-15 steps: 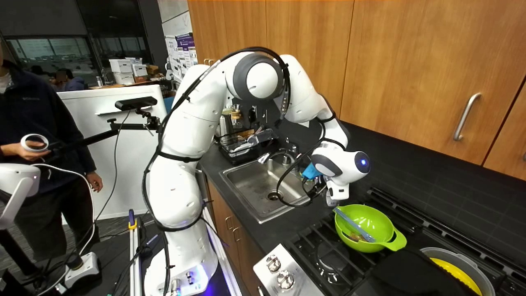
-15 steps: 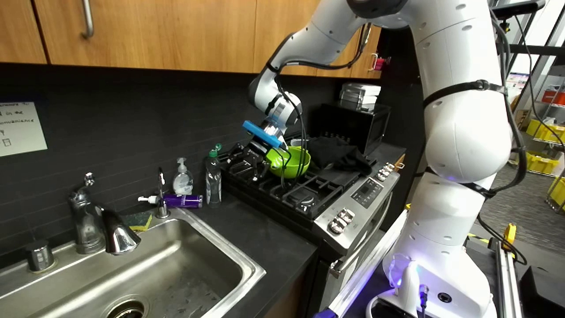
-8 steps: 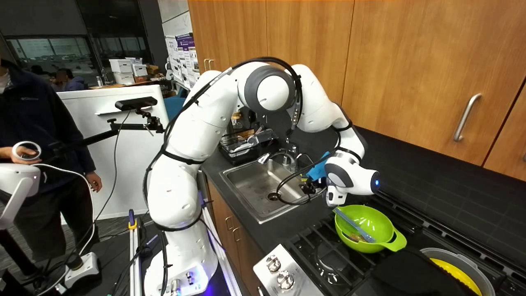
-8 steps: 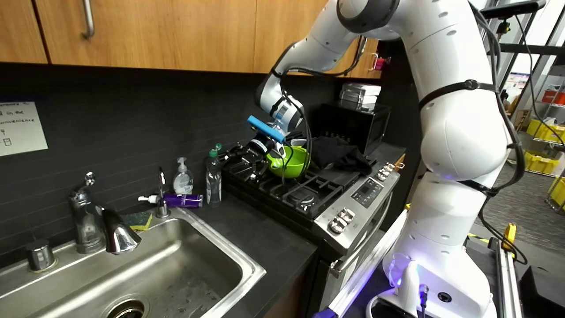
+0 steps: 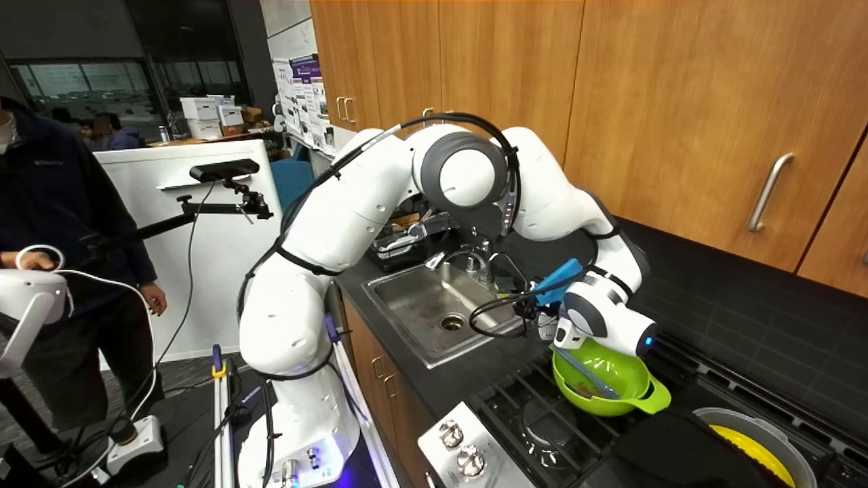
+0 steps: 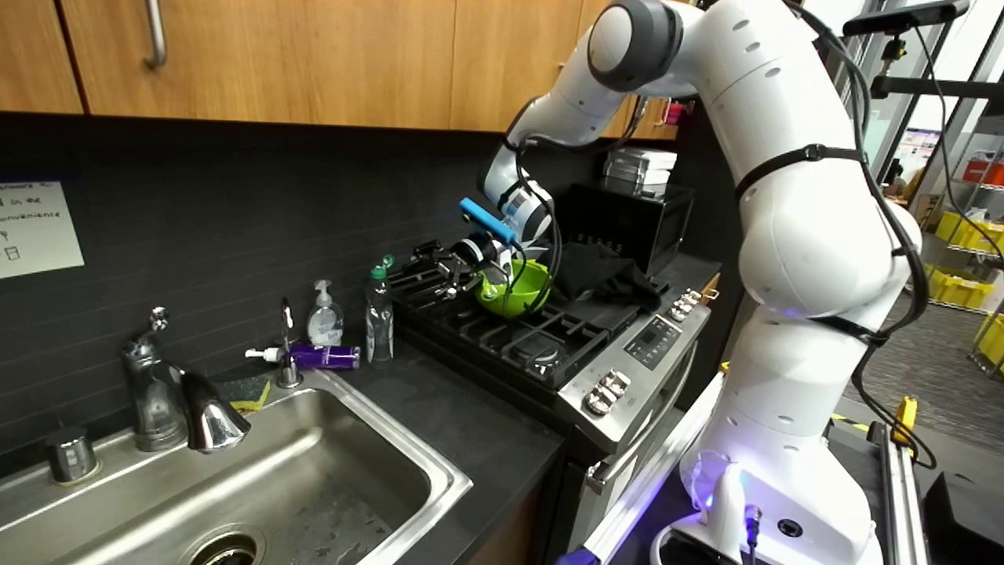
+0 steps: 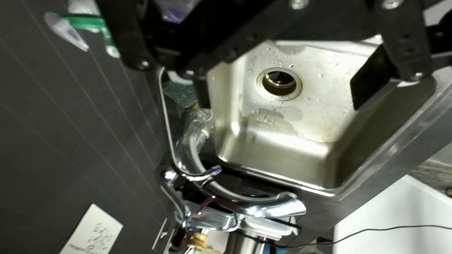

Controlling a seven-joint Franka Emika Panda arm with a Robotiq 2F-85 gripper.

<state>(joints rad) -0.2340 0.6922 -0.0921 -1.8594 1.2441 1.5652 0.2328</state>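
Note:
My gripper (image 7: 284,90) is open in the wrist view, its black fingers (image 7: 374,77) wide apart with nothing between them. Past them, some way off, appear the steel sink (image 7: 300,135) and its drain (image 7: 279,86). In an exterior view the gripper (image 6: 437,271) hangs above the stove, tilted towards the sink side. A green bowl (image 6: 518,298) stands on the burners just beside and below the hand. Inside the bowl (image 5: 637,373) leans a blue-grey utensil (image 5: 586,373), with something brownish at the bottom. The arm's hand partly covers the bowl's far rim.
A clear bottle with a green cap (image 6: 380,314), a soap pump (image 6: 324,318) and a lying purple bottle (image 6: 325,358) stand between stove and sink. The faucet (image 7: 247,203) arches by the sink. Black cloth (image 5: 678,451) and a grey pot (image 5: 786,444) lie beyond the bowl. Cabinets hang overhead.
The arm's elbow has come lower and reached farther out. The fingers have risen a little, and the gripper has tipped up from pointing more downward. The bowl has not moved.

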